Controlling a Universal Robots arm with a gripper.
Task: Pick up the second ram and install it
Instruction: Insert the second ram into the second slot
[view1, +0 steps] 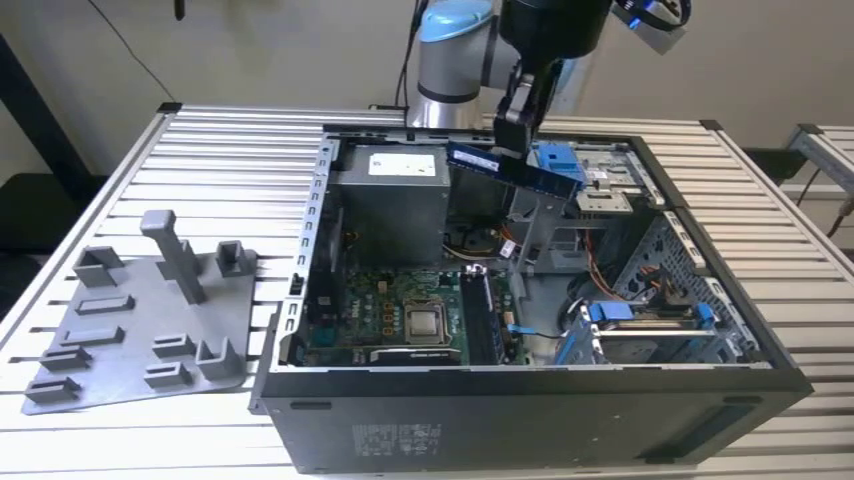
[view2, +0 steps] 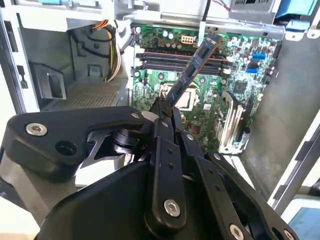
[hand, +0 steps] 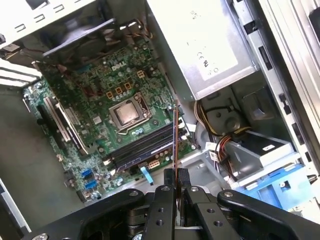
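My gripper (view1: 514, 128) is shut on the second ram (view1: 515, 170), a long thin dark stick, and holds it in the air above the open computer case (view1: 534, 400). In the second wrist view the ram (view2: 192, 70) juts out from my gripper (view2: 165, 107) over the green motherboard (view2: 200, 115). In the first wrist view the ram (hand: 175, 137) appears edge-on, rising from my gripper (hand: 176, 176). The dark memory slots (hand: 142, 147) lie on the board beneath it, next to the processor socket (hand: 127, 112). The ram is well clear of the slots (view2: 175, 61).
A grey plastic tray with upright pegs (view1: 147, 320) sits on the slatted table at the exterior view's left. Inside the case are the power supply box (view1: 394, 200), cable bundles (hand: 222, 145), blue drive brackets (view1: 641, 315) and the metal side walls.
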